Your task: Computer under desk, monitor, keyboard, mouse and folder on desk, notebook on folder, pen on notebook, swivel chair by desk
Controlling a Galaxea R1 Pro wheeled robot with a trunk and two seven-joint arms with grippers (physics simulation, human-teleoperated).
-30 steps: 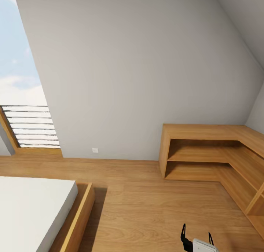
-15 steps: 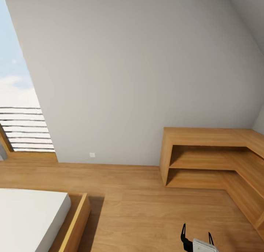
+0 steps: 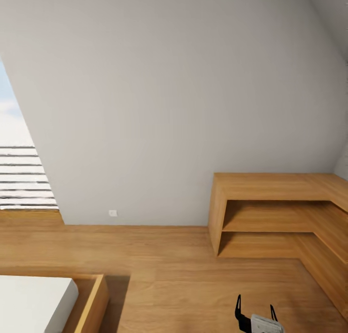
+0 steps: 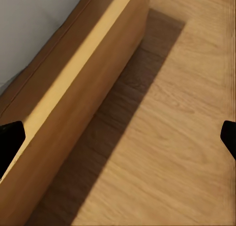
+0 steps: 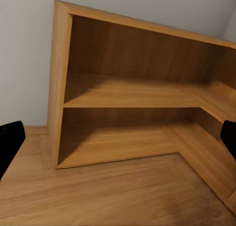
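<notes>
My right gripper sits at the bottom of the head view, its two black fingers spread apart with nothing between them. In the right wrist view the right gripper is open and faces a low wooden shelf unit with bare shelves. In the left wrist view the left gripper is open above the wooden floor, beside a bed's wooden frame.
An L-shaped wooden shelf unit stands against the grey wall at the right. A bed with a white mattress and wooden frame lies at the lower left. A window with slats is far left. Wooden floor spreads between them.
The camera has turned right and moved forward: the window and bed have slid toward the left and lower edges of the view. The right gripper keeps its place in the picture.
</notes>
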